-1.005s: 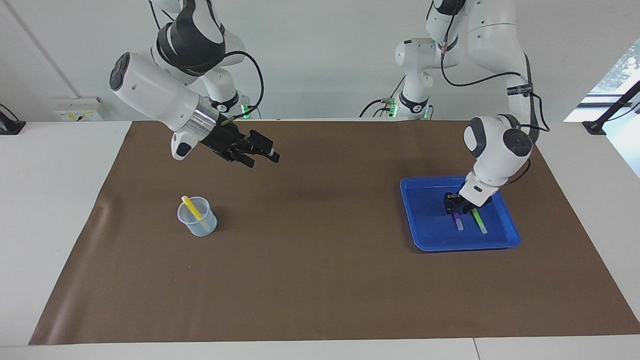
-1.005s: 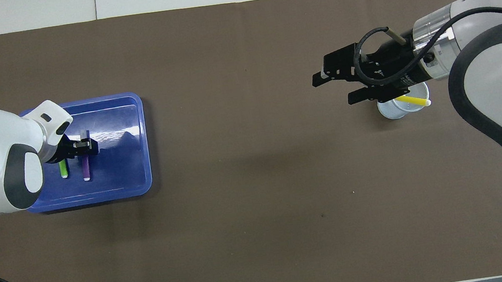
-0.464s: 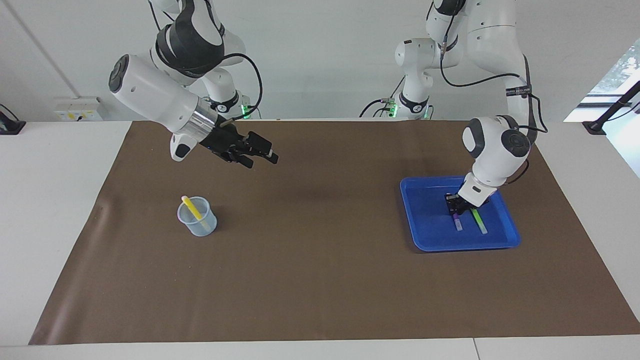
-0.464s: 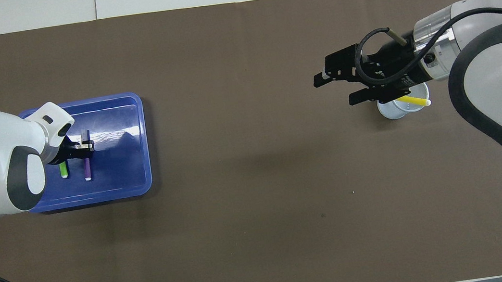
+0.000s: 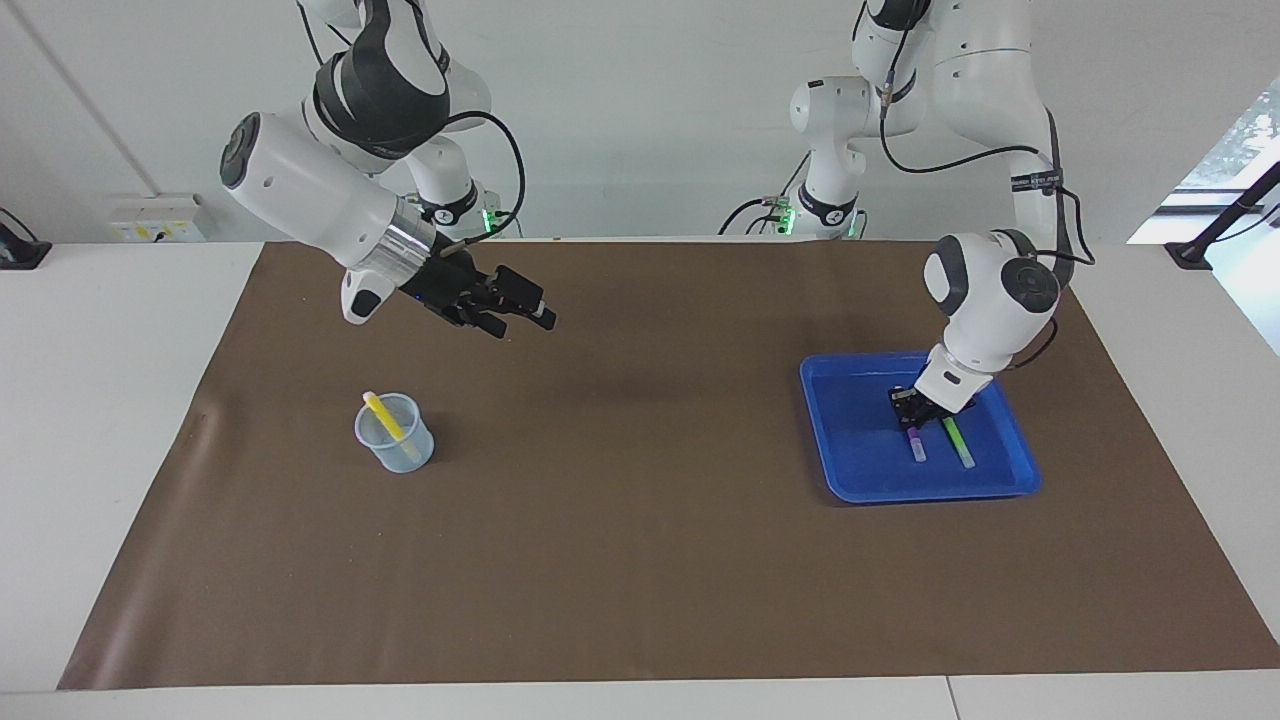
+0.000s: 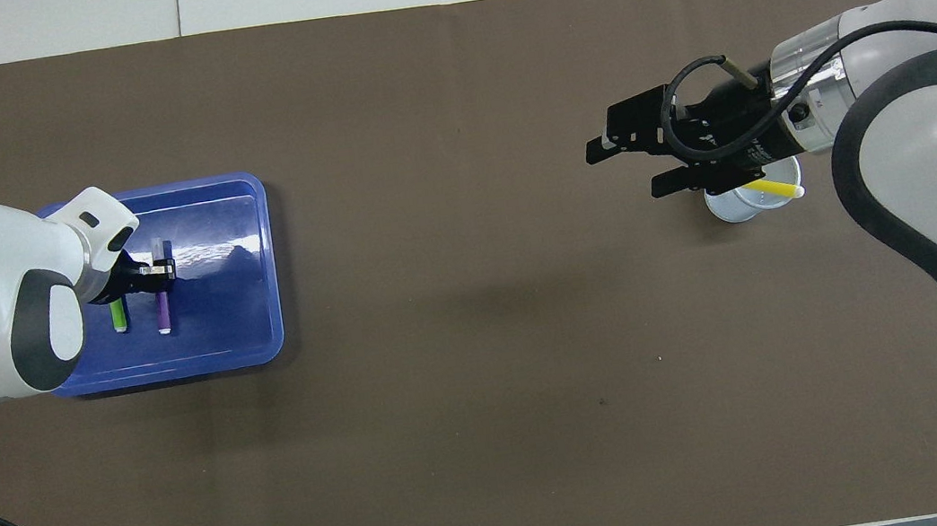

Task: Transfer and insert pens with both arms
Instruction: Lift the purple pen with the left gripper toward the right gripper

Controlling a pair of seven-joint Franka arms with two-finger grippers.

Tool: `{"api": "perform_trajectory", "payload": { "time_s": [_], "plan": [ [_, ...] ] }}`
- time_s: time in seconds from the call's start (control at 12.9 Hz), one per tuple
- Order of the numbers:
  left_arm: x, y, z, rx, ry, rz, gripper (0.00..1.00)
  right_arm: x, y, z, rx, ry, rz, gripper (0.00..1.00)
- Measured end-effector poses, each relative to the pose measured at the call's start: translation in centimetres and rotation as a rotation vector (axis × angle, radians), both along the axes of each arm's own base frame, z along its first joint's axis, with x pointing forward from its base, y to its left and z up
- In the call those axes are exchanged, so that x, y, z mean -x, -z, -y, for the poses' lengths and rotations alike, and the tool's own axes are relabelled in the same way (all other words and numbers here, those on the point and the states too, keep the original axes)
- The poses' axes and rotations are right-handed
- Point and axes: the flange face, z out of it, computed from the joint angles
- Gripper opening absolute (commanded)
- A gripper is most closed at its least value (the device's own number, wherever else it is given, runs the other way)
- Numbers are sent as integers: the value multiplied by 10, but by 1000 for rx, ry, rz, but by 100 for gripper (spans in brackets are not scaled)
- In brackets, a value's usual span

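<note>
Facing view: left gripper (image 5: 912, 404) has just clamped onto the purple pen (image 5: 915, 443) in the blue tray (image 5: 850, 470), at three o'clock on the mat.
Overhead view: right gripper (image 6: 632, 164) hangs spread and empty by the cup (image 6: 737, 208) holding the yellow pen (image 6: 771, 188); the green pen (image 6: 118, 318) lies in the tray. Lift comes next. No legible writing.

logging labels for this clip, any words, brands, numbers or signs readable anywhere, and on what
None can be read.
Left arm: a black band with pale lettering, too small to read.
Right gripper: faint pale marks on its black body, too blurred to read.
Pens, tray and cup: no writing shows.
</note>
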Motion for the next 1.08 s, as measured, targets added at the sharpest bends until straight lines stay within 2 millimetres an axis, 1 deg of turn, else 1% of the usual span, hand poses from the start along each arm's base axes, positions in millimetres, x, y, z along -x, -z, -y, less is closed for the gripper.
{"api": "perform_trajectory", "payload": {
  "time_s": [0.08,0.15,0.23,0.31,0.46,0.62,0.77,0.93,1.08],
  "plan": [
    [-5,-14,3,1,-24,-11,0,1,2,-3,2,0,3,100],
    [-10,-32,10,1,-55,-21,0,3,4,-7,4,1,8,100],
    [-15,-52,20,2,-91,-28,0,4,6,-10,5,1,10,100],
    [-18,-72,35,8,-144,-31,0,6,7,-12,1,4,12,100],
    [-23,-102,70,71,-277,-27,0,7,10,-13,-70,55,7,100],
    [-25,-126,109,155,-445,-28,0,11,22,-10,-126,133,16,100],
    [-19,-144,154,199,-574,-39,0,19,31,-21,-181,180,9,100],
    [-8,-154,207,267,-698,-56,0,28,40,-28,-252,259,2,100],
    [6,-158,262,348,-841,-60,0,39,49,-39,-312,330,13,100]
  ]
}}
